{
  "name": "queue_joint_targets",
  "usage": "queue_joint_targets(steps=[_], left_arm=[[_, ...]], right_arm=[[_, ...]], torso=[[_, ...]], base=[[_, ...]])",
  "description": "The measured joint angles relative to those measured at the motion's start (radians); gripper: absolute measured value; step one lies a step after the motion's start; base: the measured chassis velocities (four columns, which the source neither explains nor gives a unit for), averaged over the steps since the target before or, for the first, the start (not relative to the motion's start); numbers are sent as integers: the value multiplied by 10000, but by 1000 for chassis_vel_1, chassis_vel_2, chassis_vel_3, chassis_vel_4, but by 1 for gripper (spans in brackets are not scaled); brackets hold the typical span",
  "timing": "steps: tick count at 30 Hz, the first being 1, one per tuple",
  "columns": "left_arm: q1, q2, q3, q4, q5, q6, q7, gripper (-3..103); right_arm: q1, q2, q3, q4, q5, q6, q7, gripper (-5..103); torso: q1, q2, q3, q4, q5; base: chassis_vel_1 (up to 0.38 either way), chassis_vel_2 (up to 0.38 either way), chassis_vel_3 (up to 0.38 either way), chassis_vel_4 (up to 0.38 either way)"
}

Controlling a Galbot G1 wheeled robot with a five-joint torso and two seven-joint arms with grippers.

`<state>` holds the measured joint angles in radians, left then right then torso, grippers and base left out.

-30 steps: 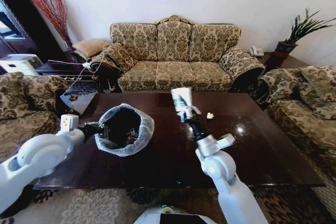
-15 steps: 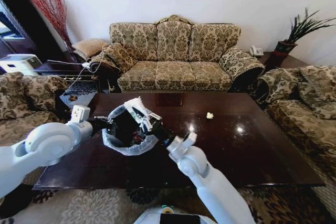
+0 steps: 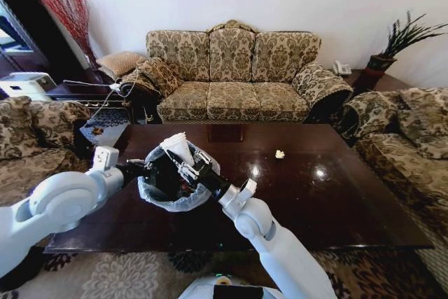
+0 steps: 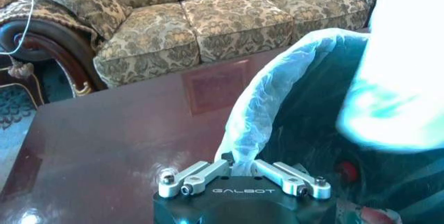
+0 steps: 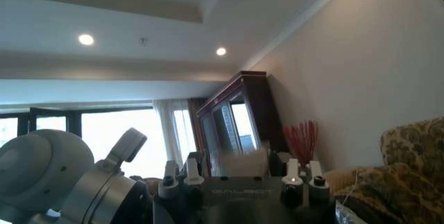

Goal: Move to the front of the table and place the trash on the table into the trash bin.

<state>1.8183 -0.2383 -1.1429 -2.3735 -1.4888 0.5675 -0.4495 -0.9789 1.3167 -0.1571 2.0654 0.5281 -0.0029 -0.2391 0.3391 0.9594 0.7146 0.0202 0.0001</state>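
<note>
While the head view looks down on the table (image 3: 329, 201), the right gripper (image 3: 183, 162) sits over the mouth of the trash bin (image 3: 157, 197), opening around a white paper cup (image 3: 177, 148) that tilts up just above the bin's far rim. Left gripper (image 3: 142, 170) is at the bin's near-left rim, pinching the bunched bag liner, so the bin is held by the left arm alone. One small white paper wad (image 3: 280, 153) lies on the tabletop well apart from the right gripper, toward the sofa (image 3: 234, 78). Left wrist view: left gripper (image 4: 244, 164) fingers narrowed onto the translucent bag edge (image 4: 277, 89), with the black bin interior just beyond; a blurred white cup (image 4: 402, 73) hangs over the opening, and red scraps (image 4: 347, 169) lie inside. Right wrist view: right gripper (image 5: 239, 169) points upward at ceiling and wall; the cup (image 5: 243, 164) shows pale between the fingers, and the left arm (image 5: 62, 182) is close beside it.
</note>
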Motion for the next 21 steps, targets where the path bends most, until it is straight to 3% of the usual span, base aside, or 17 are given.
queue_joint_targets(steps=[6, 10, 13, 15, 16, 17, 21], left_arm=[[23, -92, 6, -72, 14, 2, 6, 0], [24, -132, 6, -21, 35, 9, 7, 0], [25, -218, 14, 128, 157, 12, 8, 0], [18, -389, 13, 276, 259, 10, 5, 0], [17, -585, -7, 328, 325, 9, 9, 0], [17, -585, -7, 328, 325, 9, 9, 0], [12, -885, 14, 299, 479, -28, 57, 0]], right_arm=[[-20, -41, 69, 140, 54, 34, 30, 84], [-156, -88, 366, 418, 96, 23, 228, 94], [-444, -92, 1005, 708, 85, 43, 866, 99], [-780, -101, 1636, 672, 67, 403, 1702, 100], [-1070, -180, 2210, 439, 69, 408, 2541, 100], [-1070, -180, 2210, 439, 69, 408, 2541, 100], [-1407, -532, 3727, -932, 300, -357, 3725, 100]], torso=[[0, 0, 0, 0, 0], [0, 0, 0, 1, 0], [0, 0, 0, 0, -1], [0, 0, 0, -1, 1], [0, 0, 0, 1, -5], [0, 0, 0, 1, -5], [0, 1, 0, -2, -1]], base=[[0, 0, 0, 0], [0, 0, 0, 0], [0, 0, 0, 0], [0, 0, 0, 0], [0, 0, 0, 0], [0, 0, 0, 0], [0, 0, 0, 0]])
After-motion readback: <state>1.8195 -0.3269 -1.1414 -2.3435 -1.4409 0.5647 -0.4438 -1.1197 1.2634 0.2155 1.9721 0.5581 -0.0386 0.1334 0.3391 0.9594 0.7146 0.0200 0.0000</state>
